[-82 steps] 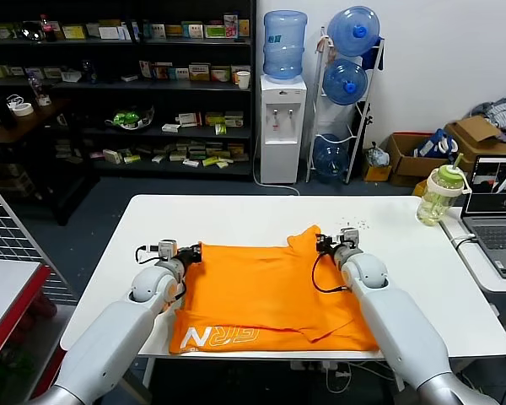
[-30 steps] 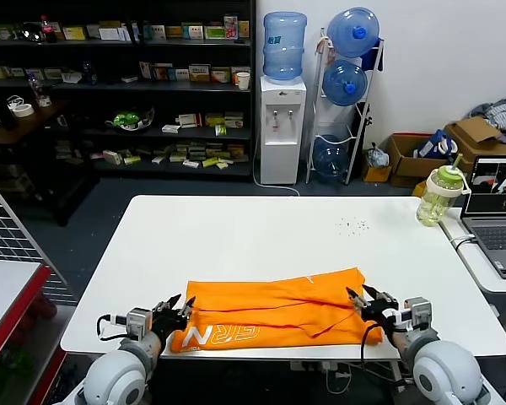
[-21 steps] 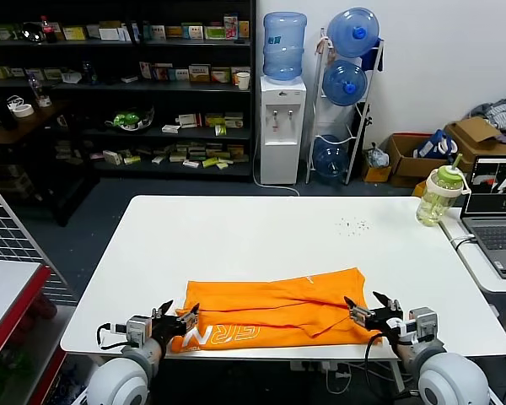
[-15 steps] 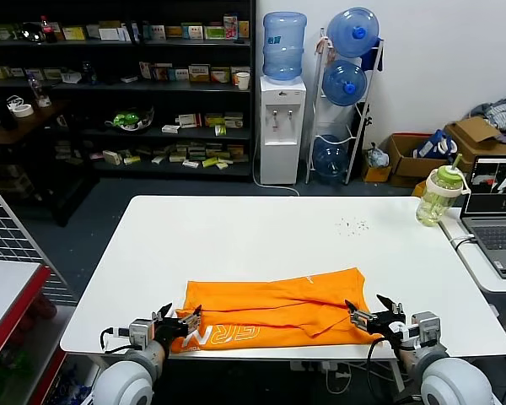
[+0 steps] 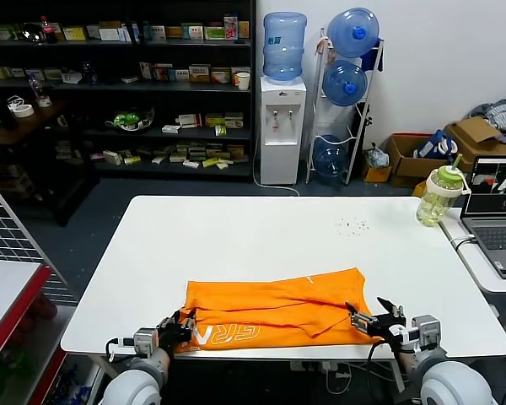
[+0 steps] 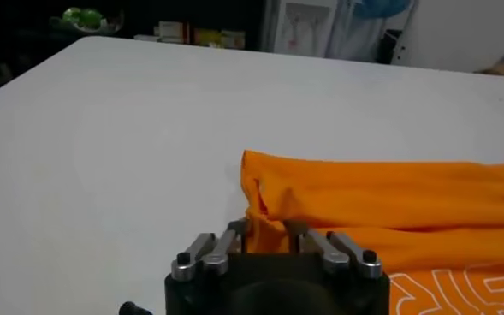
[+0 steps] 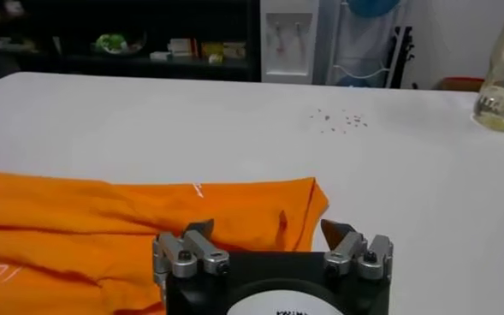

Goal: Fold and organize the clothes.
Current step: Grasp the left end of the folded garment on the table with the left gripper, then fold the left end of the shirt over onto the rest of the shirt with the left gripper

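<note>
Orange T-shirt [image 5: 274, 308] is lying folded w/ lettering up at the near edge of the white table [image 5: 236, 236]. My left gripper [image 5: 179, 327] is touching its corner; my right gripper [image 5: 373, 314] is sitting spread by the opposite corner.

A bright orange short-sleeved cotton T-shirt [image 5: 274, 310] lies folded along the near edge of the plain white rectangular worktop [image 5: 261, 236], white block lettering [image 5: 233, 336] showing toward the near left corner. A scatter of small dark specks [image 5: 352, 224] marks the white surface toward the far right corner. The left pincer [image 5: 176, 327] is black with grey metal links, and so is the right pincer [image 5: 375, 316]. Beyond the right edge stands a pale green translucent plastic bottle [image 5: 439, 196].
</note>
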Motion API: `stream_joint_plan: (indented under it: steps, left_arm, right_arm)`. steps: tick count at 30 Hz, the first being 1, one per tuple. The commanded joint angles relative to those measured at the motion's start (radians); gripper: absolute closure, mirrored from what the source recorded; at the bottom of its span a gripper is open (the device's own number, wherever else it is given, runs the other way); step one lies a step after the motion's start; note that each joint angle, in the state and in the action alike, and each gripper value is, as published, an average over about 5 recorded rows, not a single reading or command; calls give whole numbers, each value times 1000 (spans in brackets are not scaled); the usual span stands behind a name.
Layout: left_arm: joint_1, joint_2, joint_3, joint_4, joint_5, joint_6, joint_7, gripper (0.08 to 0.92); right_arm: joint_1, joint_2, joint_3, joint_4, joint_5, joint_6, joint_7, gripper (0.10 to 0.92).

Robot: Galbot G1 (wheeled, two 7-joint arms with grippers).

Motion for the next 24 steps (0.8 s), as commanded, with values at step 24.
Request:
stream_joint_plan:
  steps: [24]
  left_arm:
    - [138,430,-393,34,-108,-44,46,901]
  right_arm:
    - [88,33,-83,-66,-46,4,0,203]
